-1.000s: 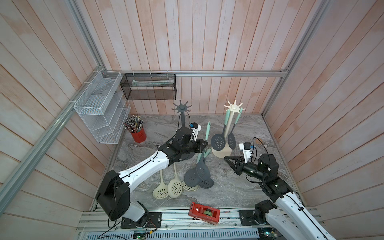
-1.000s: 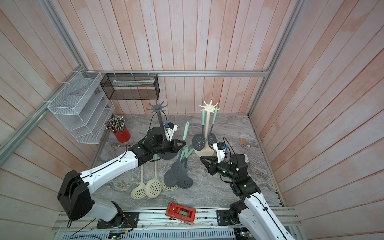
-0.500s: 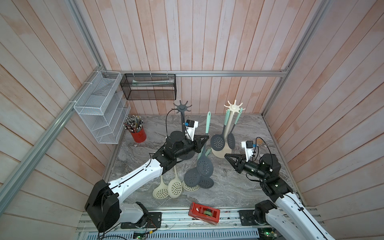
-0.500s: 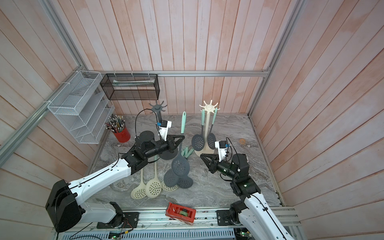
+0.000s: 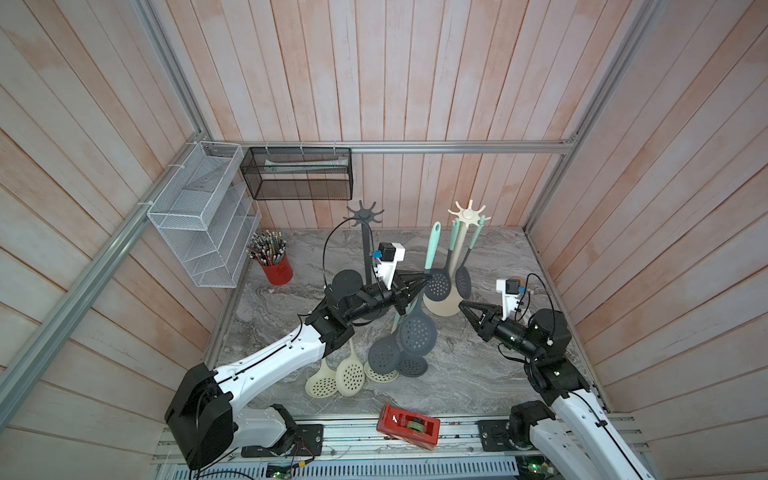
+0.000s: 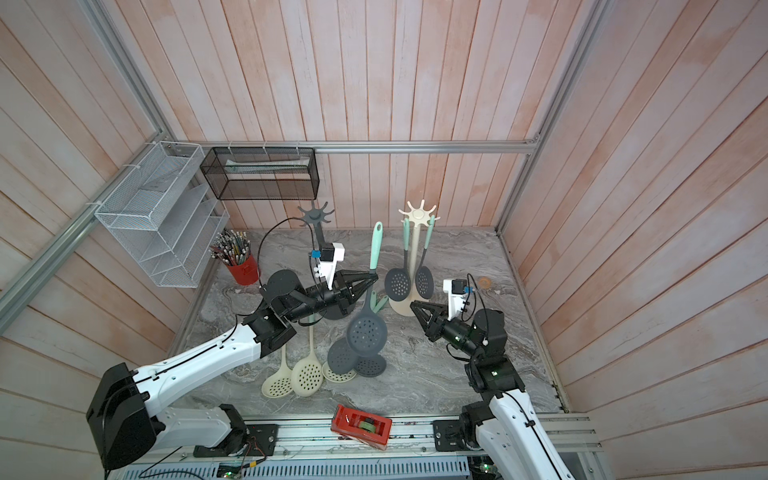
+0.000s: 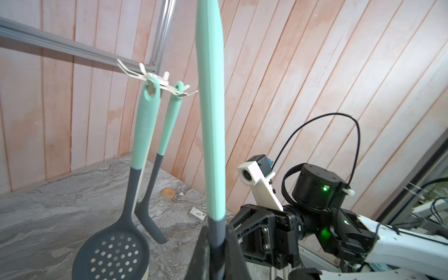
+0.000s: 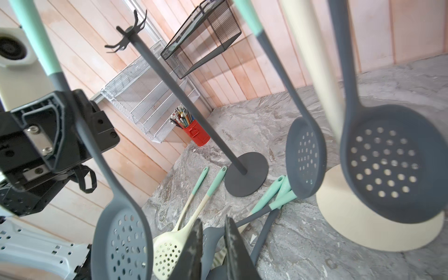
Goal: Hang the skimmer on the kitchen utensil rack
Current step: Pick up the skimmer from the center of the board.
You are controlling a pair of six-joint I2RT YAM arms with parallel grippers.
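Currently gripping the skimmer (image 5: 417, 334) clear of the tabletop (image 5: 478, 365), just beside the cream rack (image 5: 469, 214) on the side toward the left arm. Held nearly upright, teal handle uppermost and perforated grey head hanging below. Pinched at the grey neck, just under the teal part, by the left end effector (image 7: 217, 228), pressed together on it. Handle apart from the cream rack's ring of hooks, not yet hooked on.

Already hanging from the cream rack on separate hooks: two matching skimmers (image 5: 438, 284). Close to the cream rack's base, on the right arm's side: the right end effector (image 8: 213, 221), slightly spread with a narrow gap, gripping nothing.

Beyond the held skimmer from the cream rack: a dark rack (image 5: 365, 214), standing upright. Nearer the robot than the cream rack, lying on the tabletop: a heap of loose skimmers (image 5: 384, 357), some grey, some cream. Well apart from the cream rack, on the left arm's side: a red cup (image 5: 276, 270) full of pencils.
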